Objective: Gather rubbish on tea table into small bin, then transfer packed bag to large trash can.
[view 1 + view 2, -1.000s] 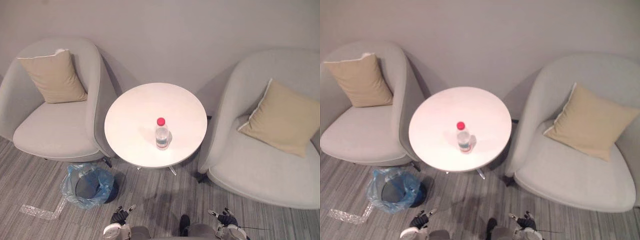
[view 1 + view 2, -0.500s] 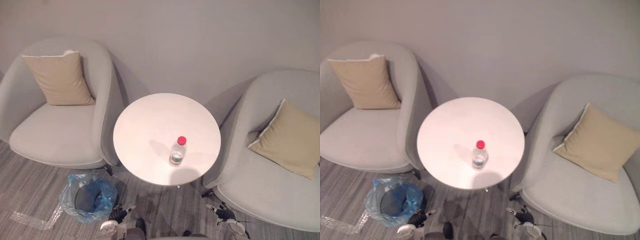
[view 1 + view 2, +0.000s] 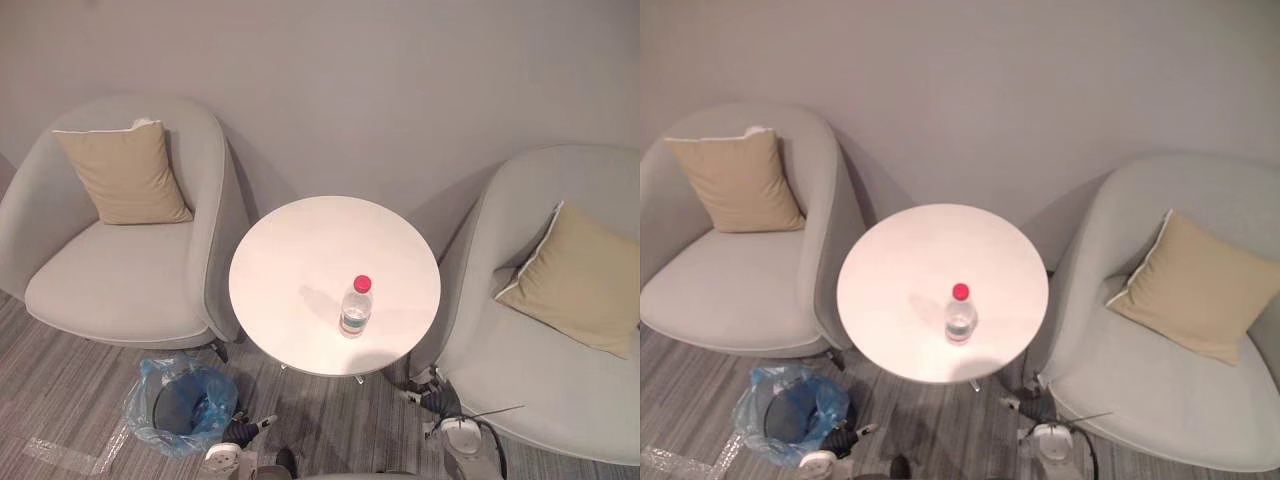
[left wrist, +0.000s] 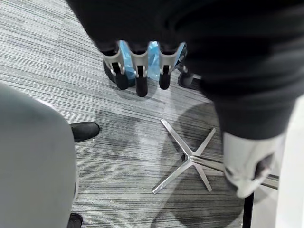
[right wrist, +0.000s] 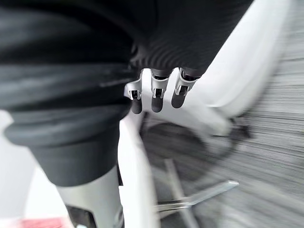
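A clear plastic bottle (image 3: 354, 308) with a red cap stands upright on the round white tea table (image 3: 300, 260), right of its centre. The small bin (image 3: 180, 405), lined with a blue bag, sits on the floor by the table's front left. My left hand (image 3: 240, 432) hangs low just right of the bin, its fingers (image 4: 137, 71) straight and empty, with the blue bag (image 4: 152, 50) beyond them. My right hand (image 3: 438, 400) hangs below the table's front right edge, beside the right armchair, its fingers (image 5: 154, 95) relaxed and holding nothing.
Two grey armchairs flank the table, the left one (image 3: 110, 290) and the right one (image 3: 540, 380), each with a tan cushion. A strip of clear plastic (image 3: 60, 455) lies on the carpet left of the bin. The table's metal cross foot (image 4: 187, 161) is on the floor.
The camera has shifted, so the table and bottle sit further right and lower. My right hand has risen towards the table's front right edge. The bottle has not moved on the table.
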